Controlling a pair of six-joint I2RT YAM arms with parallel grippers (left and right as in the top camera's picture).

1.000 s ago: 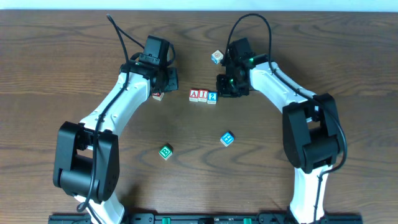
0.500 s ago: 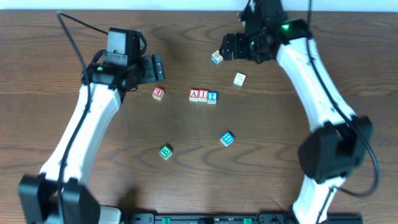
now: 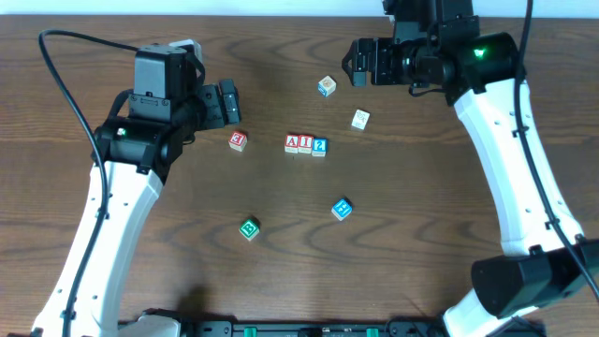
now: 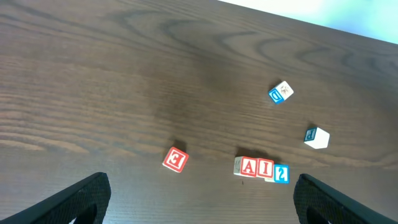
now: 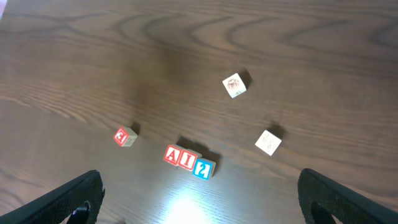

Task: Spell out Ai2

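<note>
Three white cubes stand in a touching row at the table's middle: red A (image 3: 292,143), red I (image 3: 305,143), blue 2 (image 3: 319,146). In the left wrist view the A (image 4: 249,167), I (image 4: 265,168) and 2 (image 4: 281,173) lie low and to the right. In the right wrist view the row reads A (image 5: 173,155), I (image 5: 187,159), 2 (image 5: 203,168). My left gripper (image 3: 227,103) hangs high, left of the row, open and empty (image 4: 202,202). High up at the back right, my right gripper (image 3: 360,63) is also open and empty (image 5: 199,199).
A red E block (image 3: 238,140) lies left of the row. A green block (image 3: 249,228) and a blue H block (image 3: 343,209) sit nearer the front. Two more blocks (image 3: 326,86) (image 3: 360,119) lie behind and right of the row.
Both arms rose and drew back from the row, left arm leftward, right arm toward the back. Both grippers went from shut to open. A white block came into view.
</note>
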